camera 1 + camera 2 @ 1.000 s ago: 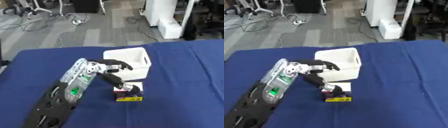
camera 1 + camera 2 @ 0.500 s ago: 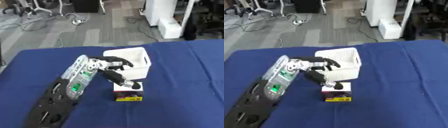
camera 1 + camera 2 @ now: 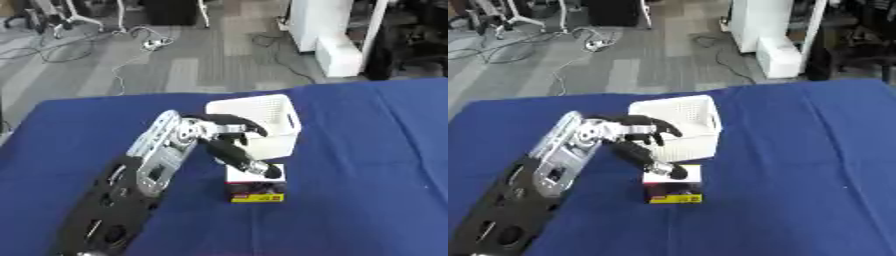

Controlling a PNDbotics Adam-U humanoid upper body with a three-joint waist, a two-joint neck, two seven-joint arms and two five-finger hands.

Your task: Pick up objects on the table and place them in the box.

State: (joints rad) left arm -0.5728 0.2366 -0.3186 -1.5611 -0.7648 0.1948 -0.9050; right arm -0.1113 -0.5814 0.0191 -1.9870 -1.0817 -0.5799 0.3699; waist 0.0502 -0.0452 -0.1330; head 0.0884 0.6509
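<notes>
On the blue cloth-covered table (image 3: pixel 367 150), in the left eye view, we note a small carton with a white top and a red-and-yellow front (image 3: pixel 255 186) standing just in front of the white perforated plastic box (image 3: pixel 262 117), near its front wall but outside it. Our left hand (image 3: pixel 229 131) hangs over the gap between them, its black fingers fanned out and slightly curled above the box's front wall, holding nothing. Its thumb (image 3: pixel 245 160) reaches down and toward us, its tip hovering above the carton. So the carton lies below and nearer to us than the fingers, and its long side looks to run across the view. In the right eye view, the same layout holds: the silver-and-black forearm (image 3: pixel 566 150) rises steeply from the lower left, wrist bent over. The right hand shows in neither view, so the left is the only candidate for the grasp.
</notes>
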